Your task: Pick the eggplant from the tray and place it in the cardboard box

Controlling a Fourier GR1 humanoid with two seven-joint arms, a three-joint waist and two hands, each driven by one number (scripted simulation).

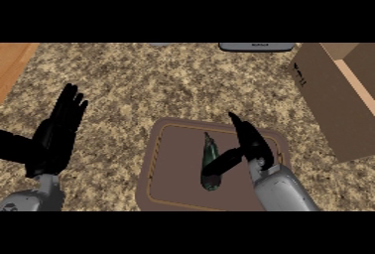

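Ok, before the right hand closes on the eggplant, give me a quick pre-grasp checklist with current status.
1. eggplant lying on the tray: ok.
2. right hand over the tray beside the eggplant, thumb reaching toward it: ok.
3. Fingers curled round the eggplant: not ok, hand open.
4. Thumb touching the eggplant: cannot tell.
5. cardboard box open at the top, to the right of the tray: ok.
6. left hand open, resting left of the tray, out of the way: ok.

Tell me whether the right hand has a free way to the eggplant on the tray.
Probably yes. The right hand is open over the tray, its thumb already beside the eggplant, with nothing between them.
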